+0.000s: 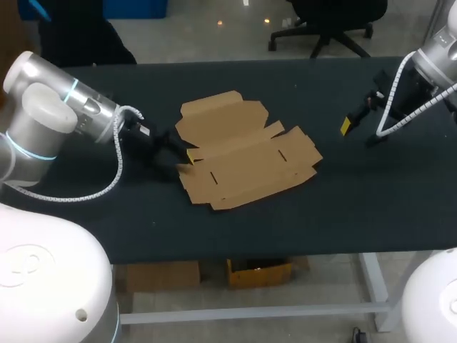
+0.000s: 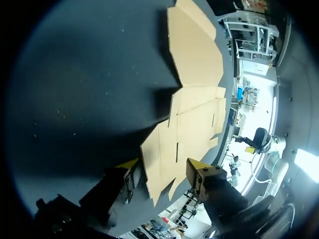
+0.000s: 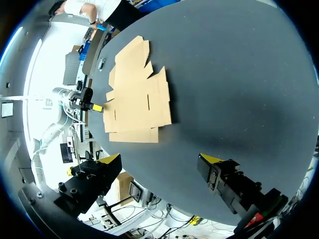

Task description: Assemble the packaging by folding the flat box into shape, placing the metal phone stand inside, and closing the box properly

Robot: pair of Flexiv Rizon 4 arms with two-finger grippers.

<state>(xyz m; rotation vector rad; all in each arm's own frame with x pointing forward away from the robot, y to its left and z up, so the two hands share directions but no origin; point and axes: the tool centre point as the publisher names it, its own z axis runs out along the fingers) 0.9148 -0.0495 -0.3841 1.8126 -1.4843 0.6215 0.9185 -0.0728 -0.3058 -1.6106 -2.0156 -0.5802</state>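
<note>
Only the left wrist view shows the flat box (image 2: 194, 114) edge between released left fingers (image 2: 201, 171); right fingers (image 3: 212, 167) released above desk (image 3: 239, 74).

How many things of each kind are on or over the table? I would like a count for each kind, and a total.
Flat cardboard box: 1
Claws with yellow tips: 2 (left claw, right claw)
Metal phone stand: 1
Total: 4
</note>
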